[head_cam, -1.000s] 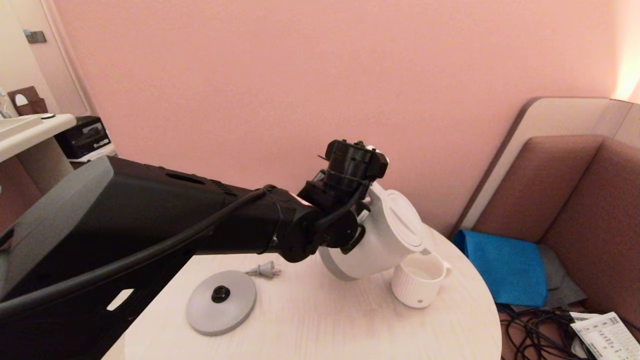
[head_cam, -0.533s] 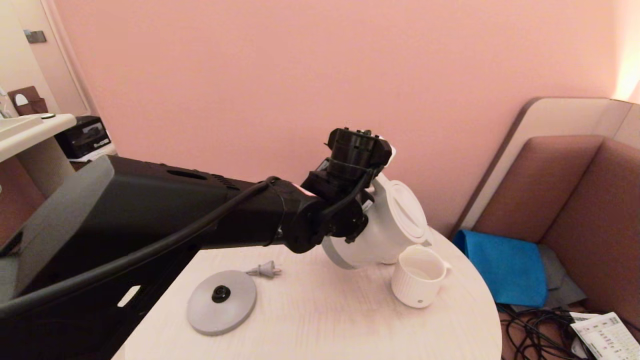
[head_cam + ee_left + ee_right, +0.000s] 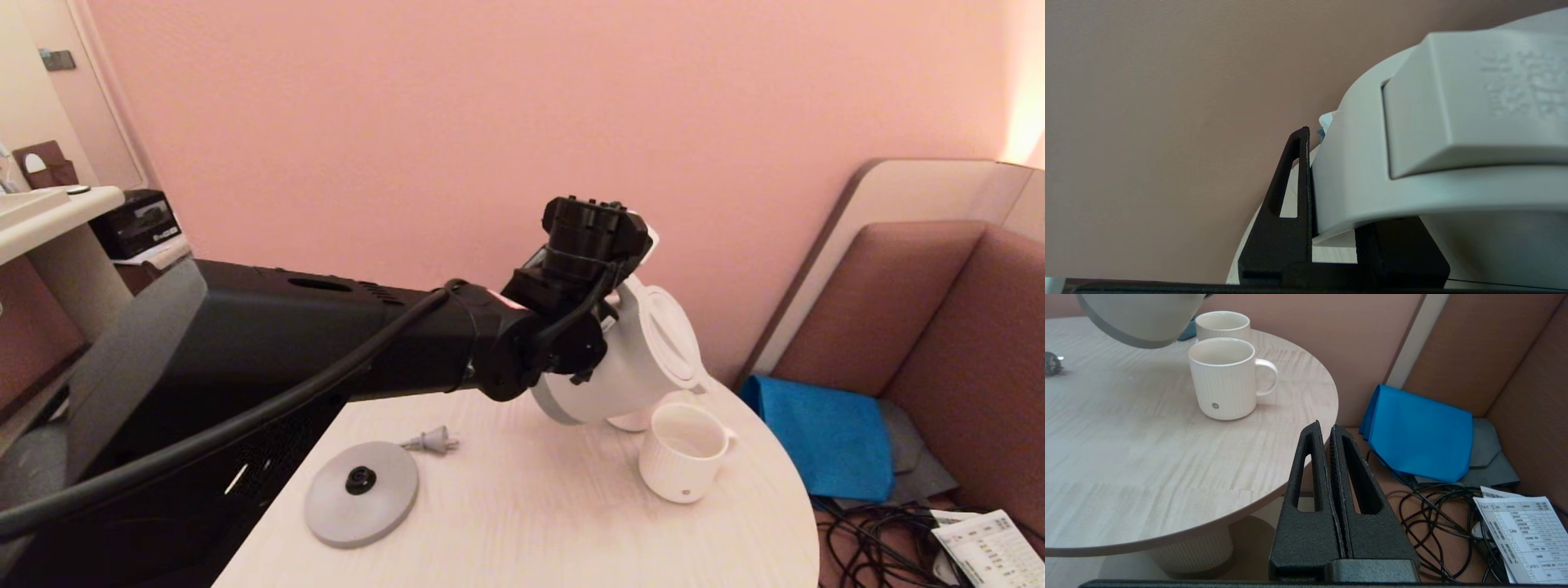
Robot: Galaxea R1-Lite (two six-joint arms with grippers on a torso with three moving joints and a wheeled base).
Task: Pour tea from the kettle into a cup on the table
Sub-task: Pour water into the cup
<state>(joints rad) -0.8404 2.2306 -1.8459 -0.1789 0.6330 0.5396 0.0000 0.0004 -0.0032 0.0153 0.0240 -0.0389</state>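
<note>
The kettle (image 3: 629, 367) hangs tilted above the bench (image 3: 522, 523), spout end lowered toward the cup (image 3: 684, 453), clear of its rim. The left hand (image 3: 1331, 192) is clamped on the kettle's handle. The cup stands near the bench's right edge, with a second cup (image 3: 1222, 326) just behind it toward the far edge. A grey base disc (image 3: 362, 492) and a plug (image 3: 430, 442) lie close together on the left side. The right hand (image 3: 1328, 433), fingers together, hovers beyond the right edge.
</note>
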